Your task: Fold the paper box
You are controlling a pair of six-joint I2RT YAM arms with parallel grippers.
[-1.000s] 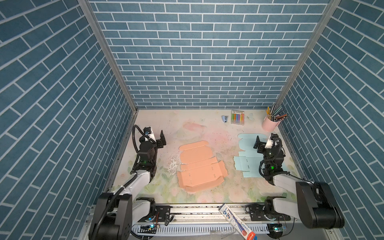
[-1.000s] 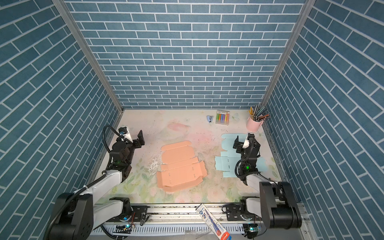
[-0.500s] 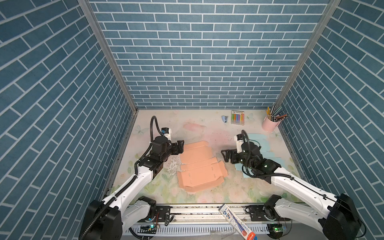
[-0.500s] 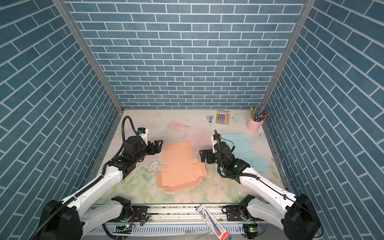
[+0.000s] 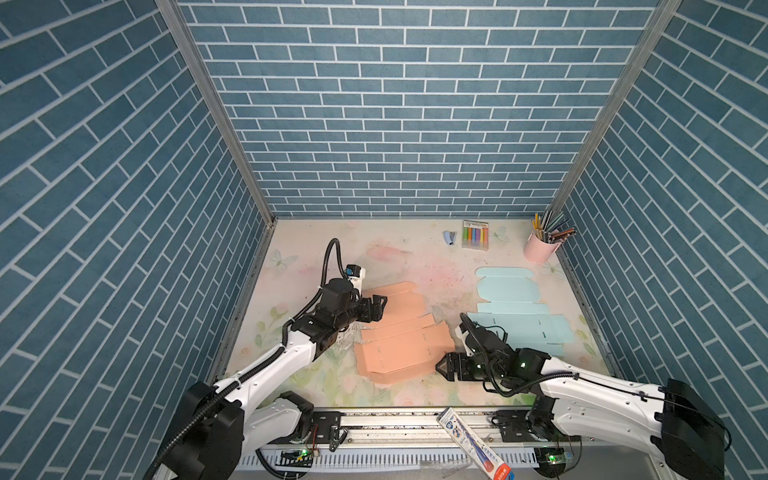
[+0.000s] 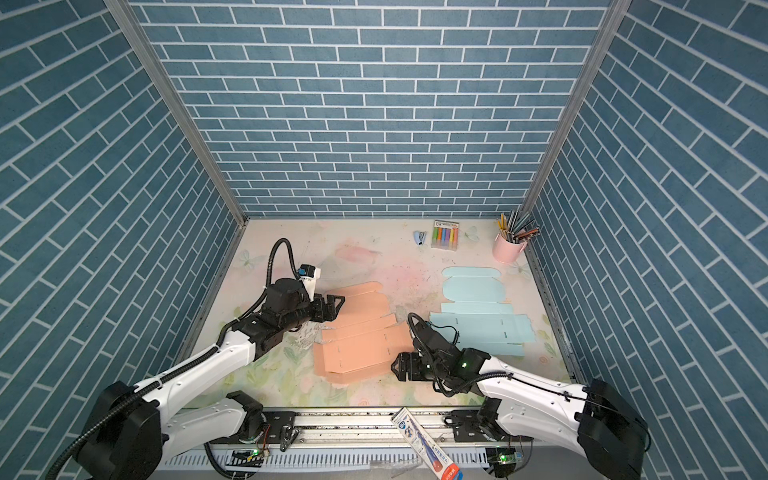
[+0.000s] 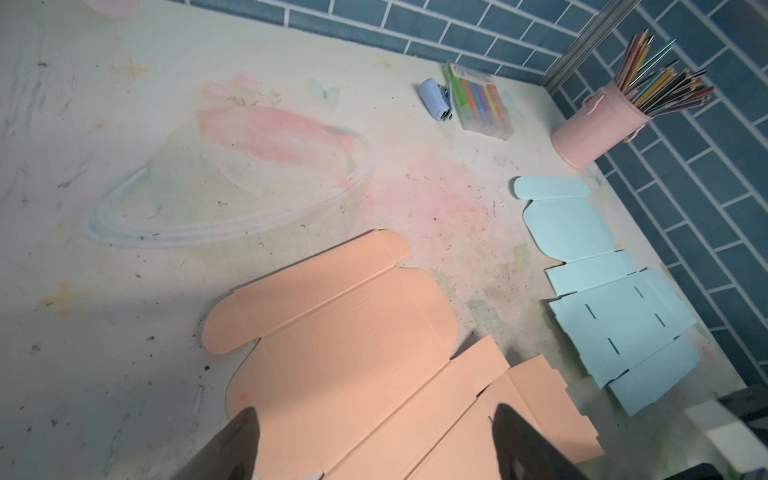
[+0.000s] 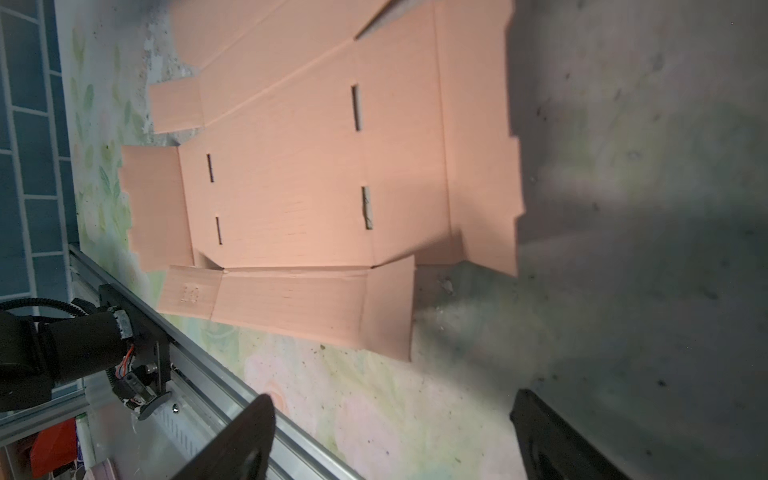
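Paper box (image 5: 401, 345), flat slotted peach cardboard

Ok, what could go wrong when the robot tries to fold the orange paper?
The orange sheet lies flat, so the open left jaws and right jaws may slide it instead of lifting a flap. A hard pinch could crumple it. It might get pushed into the blue sheet nearby.

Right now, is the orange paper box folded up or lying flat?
Flat, not folded. The orange paper box lies spread on the table, flaps out, its slots showing in the right wrist view.
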